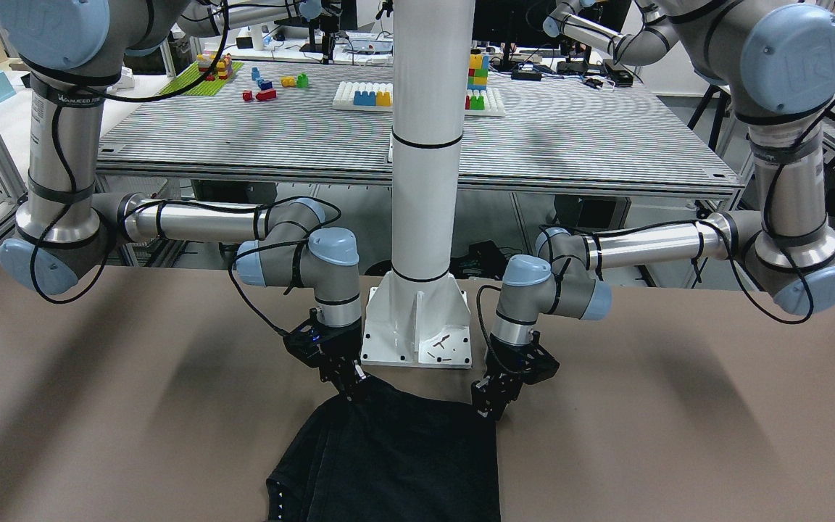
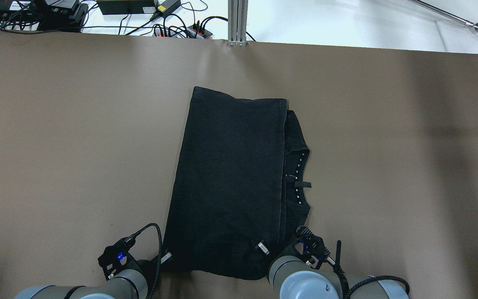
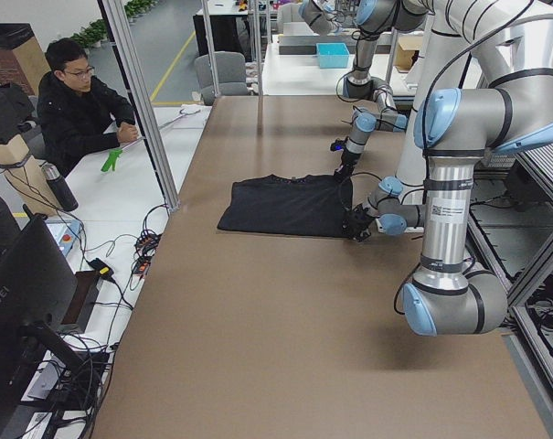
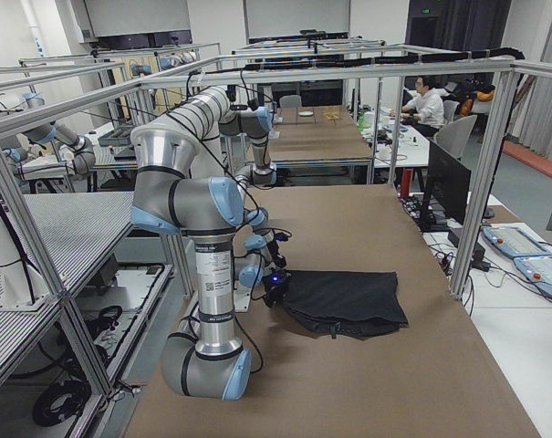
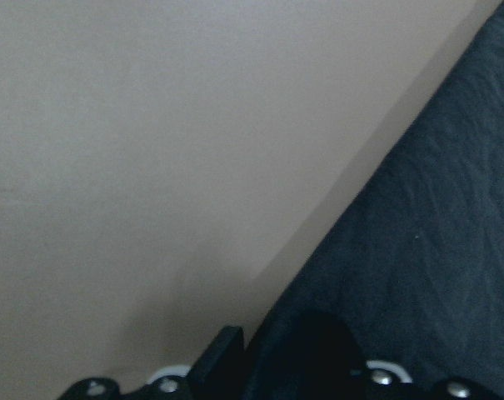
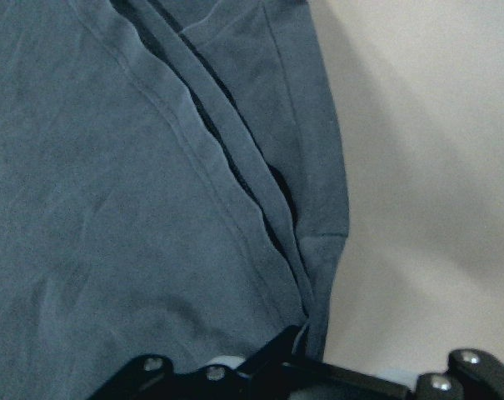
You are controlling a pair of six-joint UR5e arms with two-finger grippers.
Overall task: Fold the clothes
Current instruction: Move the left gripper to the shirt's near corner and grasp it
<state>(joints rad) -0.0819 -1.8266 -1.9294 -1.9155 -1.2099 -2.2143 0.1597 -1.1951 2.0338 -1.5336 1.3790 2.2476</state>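
Observation:
The clothes (image 2: 230, 174) are one black fabric piece lying folded lengthwise at the table's middle, with a collar and label showing along its right side. My left gripper (image 2: 165, 258) sits at the near left corner of the clothes (image 5: 418, 275), and the wrist view shows fabric running between its fingers. My right gripper (image 2: 262, 248) is at the near right part, shut on the folded edge (image 6: 301, 275). From the front, the left gripper (image 1: 493, 406) and right gripper (image 1: 354, 386) both point down onto the clothes (image 1: 403, 457).
The white pillar's base plate (image 1: 417, 333) stands just behind the garment's near edge, between the two wrists. Brown table surface (image 2: 56, 145) spreads to both sides. Cables and power strips (image 2: 172, 25) lie past the far edge. A person (image 3: 75, 101) sits beyond the table.

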